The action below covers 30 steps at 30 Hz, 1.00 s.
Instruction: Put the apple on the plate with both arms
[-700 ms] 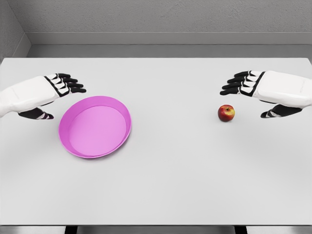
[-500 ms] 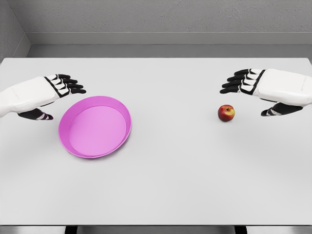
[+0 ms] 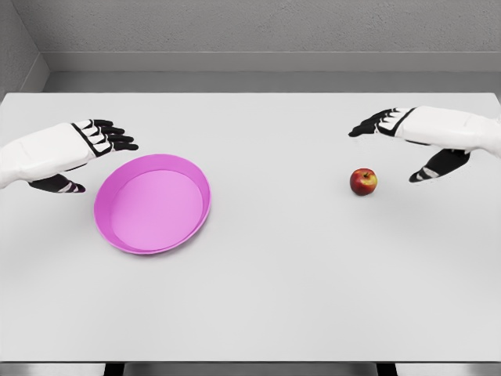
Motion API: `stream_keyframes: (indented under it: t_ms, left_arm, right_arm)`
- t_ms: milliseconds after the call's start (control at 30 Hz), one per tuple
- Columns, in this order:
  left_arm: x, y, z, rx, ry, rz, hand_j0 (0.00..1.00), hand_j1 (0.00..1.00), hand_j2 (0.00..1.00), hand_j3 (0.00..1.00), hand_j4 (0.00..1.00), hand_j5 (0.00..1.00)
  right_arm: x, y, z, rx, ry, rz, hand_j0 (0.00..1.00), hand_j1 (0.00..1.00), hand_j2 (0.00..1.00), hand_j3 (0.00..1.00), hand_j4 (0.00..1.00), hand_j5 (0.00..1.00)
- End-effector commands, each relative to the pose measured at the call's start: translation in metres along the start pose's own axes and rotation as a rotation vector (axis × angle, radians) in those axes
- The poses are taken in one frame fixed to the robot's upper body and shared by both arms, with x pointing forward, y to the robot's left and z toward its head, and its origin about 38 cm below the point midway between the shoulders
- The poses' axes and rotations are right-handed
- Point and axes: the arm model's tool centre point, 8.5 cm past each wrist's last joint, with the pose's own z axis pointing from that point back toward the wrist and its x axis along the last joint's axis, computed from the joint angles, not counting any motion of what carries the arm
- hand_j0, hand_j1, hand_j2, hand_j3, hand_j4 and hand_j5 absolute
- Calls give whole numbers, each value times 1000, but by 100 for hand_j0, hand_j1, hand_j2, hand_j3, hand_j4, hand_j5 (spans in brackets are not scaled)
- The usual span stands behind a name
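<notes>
While your right hand (image 3: pixel 419 141) hangs at the right of the frame, fingers (image 3: pixel 366 127) spread wide and thumb dropped low, the red apple (image 3: pixel 363 182) sits untouched on the white surface (image 3: pixel 282 274) just below and left of that hand. Your left hand (image 3: pixel 74 153) hovers at the left edge, fingers loosely extended and holding nothing, just beside the upper-left rim of the pink plate (image 3: pixel 125 243). Plate and apple lie well apart, left and right of centre.
</notes>
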Motion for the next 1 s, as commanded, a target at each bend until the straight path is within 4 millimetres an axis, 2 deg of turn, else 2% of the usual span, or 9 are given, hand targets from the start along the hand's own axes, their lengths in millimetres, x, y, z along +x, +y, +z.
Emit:
stream_keyframes:
  t_ms: [0, 133, 433, 533, 833, 967]
  left_arm:
    - [0, 1, 0, 4, 0, 5, 100, 100, 100, 100, 100, 100]
    - [0, 0, 0, 3, 0, 5, 100, 100, 100, 100, 100, 100]
    - [0, 0, 0, -10, 0, 4, 100, 100, 100, 100, 100, 100]
    - [0, 0, -1, -8, -1, 5, 100, 100, 100, 100, 100, 100]
    - [0, -1, -1, -8, -1, 5, 100, 100, 100, 100, 100, 100]
    - [0, -1, -1, -8, -1, 5, 100, 100, 100, 100, 100, 100]
  right_arm:
    - [-8, 7, -17, -14, 19, -91, 100, 100, 100, 100, 100, 100]
    - [-15, 26, -30, 26, 34, -137, 100, 100, 100, 100, 100, 100]
    - [-28, 44, -27, 59, 67, -171, 100, 100, 100, 100, 100, 100]
    - [-38, 61, -34, 89, 88, -209, 100, 100, 100, 100, 100, 100]
    - [-42, 68, -40, 97, 94, -231, 100, 100, 100, 100, 100, 100]
    - [-50, 78, -50, 115, 116, -235, 100, 100, 100, 100, 100, 100]
